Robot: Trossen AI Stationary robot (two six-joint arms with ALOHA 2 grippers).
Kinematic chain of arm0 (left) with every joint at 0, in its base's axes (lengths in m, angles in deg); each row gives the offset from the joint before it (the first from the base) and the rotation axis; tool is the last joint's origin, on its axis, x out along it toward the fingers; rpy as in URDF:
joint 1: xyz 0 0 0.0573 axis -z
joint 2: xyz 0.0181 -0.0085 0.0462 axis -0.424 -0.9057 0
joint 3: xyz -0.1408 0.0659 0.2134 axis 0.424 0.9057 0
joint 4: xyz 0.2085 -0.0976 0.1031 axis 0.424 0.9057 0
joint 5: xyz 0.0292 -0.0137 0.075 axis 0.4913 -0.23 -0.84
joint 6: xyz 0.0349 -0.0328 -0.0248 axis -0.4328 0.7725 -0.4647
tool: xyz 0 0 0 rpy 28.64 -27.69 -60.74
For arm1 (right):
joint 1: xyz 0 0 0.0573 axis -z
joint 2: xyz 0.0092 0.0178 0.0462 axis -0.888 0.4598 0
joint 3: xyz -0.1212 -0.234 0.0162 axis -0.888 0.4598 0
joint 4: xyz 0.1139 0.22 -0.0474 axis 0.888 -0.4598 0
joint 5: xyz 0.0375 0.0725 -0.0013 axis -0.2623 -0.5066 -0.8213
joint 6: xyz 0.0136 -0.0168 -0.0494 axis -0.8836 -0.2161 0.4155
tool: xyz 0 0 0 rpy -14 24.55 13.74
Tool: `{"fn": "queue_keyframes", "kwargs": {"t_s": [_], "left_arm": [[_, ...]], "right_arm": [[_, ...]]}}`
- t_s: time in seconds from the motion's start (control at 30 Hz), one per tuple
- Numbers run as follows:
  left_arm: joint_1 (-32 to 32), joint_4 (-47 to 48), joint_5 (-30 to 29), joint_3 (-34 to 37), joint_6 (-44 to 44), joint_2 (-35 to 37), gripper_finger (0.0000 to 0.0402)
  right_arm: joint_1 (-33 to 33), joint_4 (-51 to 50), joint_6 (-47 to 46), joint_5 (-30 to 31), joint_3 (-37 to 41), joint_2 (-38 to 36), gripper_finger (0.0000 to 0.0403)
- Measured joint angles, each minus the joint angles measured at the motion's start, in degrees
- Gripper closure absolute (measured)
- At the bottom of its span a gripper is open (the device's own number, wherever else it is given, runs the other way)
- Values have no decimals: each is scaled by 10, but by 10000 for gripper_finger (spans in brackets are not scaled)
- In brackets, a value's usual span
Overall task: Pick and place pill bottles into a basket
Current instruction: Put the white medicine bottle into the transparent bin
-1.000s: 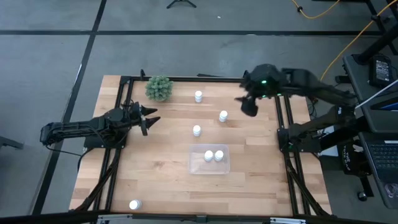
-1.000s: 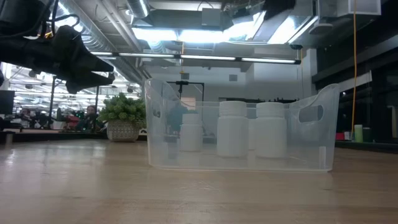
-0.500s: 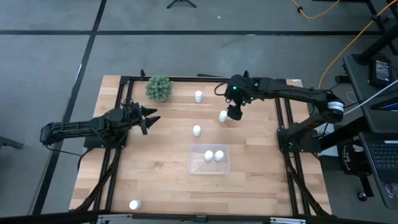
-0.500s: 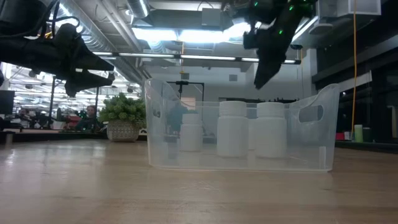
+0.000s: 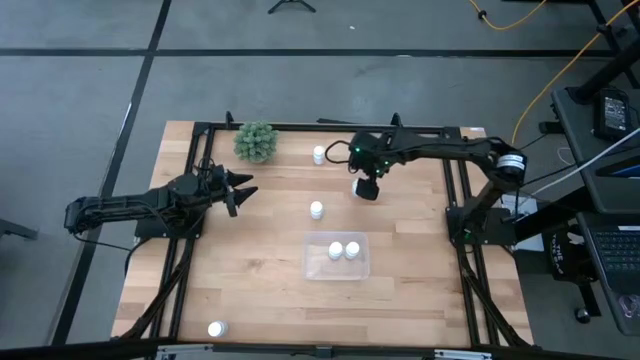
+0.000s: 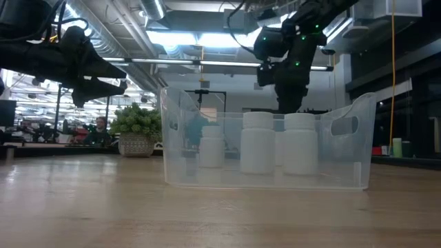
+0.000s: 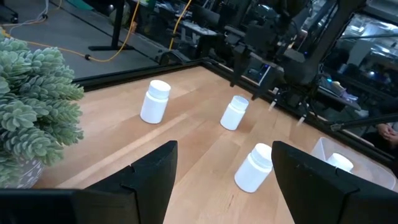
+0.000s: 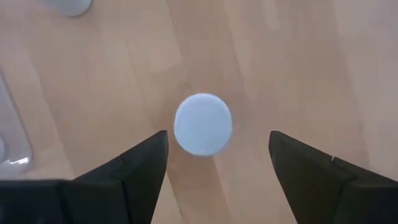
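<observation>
Three white pill bottles stand upright on the table in the high view: one at the far side [image 5: 319, 155], one in the middle [image 5: 316, 209] and one under my right gripper [image 5: 365, 188]. The right wrist view looks down on this bottle's cap [image 8: 203, 124]. My right gripper [image 8: 217, 140] is open and points down, with one finger on either side of the cap and a gap to each. Two more bottles [image 5: 343, 250] stand in the clear tray [image 5: 312, 268]. Another bottle [image 5: 216, 328] stands near the front left corner. My left gripper [image 5: 240, 190] is open and empty at the table's left.
A green bushy plant [image 5: 256, 142] stands at the far left of the table, close to my left gripper. The low view shows the tray [image 6: 344, 148] in front, with the right arm [image 6: 288, 65] behind it. Bare wood lies between the tray and the loose bottles.
My right gripper has moved from the far right toward the table's left and a little nearer. It has come down over the bottle and turned until its fingers point down. The left arm and all the bottles have kept still.
</observation>
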Motion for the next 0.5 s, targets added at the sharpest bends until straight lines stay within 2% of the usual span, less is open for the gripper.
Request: {"fn": "queue_keyframes", "kwargs": {"t_s": [0.5], "left_arm": [[0, 0, 2, 0, -1, 0, 148]], "right_arm": [[0, 24, -5, -26, 0, 54, 124]]}}
